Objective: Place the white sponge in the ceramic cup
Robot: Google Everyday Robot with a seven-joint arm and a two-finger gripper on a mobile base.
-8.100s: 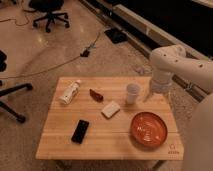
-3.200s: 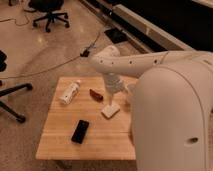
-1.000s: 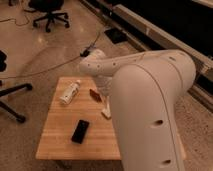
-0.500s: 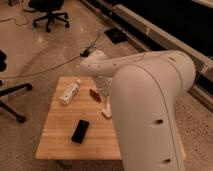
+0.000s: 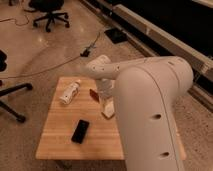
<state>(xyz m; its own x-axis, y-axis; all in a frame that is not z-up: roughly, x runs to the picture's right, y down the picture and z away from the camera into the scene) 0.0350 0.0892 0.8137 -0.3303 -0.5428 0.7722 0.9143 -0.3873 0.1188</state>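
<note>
Wooden table (image 5: 55, 142) on a speckled floor, its right half hidden behind the robot's bulky white arm.
The gripper (image 5: 105, 104) hangs at mid-table, just over the white sponge (image 5: 109, 115), and its grip cannot be told. The ceramic cup is out of sight behind the arm.

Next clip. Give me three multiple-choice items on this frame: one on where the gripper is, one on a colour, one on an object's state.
1. Where over the wooden table is the gripper?
A) over the white sponge
B) far-left edge
C) near-left corner

2. What colour is the phone?
A) red
B) black
C) white

3. How is the white bottle placed?
A) upright
B) held aloft
C) lying on its side

Key:
1 A, the arm reaches down mid-table over the sponge.
2 B, it is a dark slab against the light wood.
3 C, its length rests along the tabletop.
</note>
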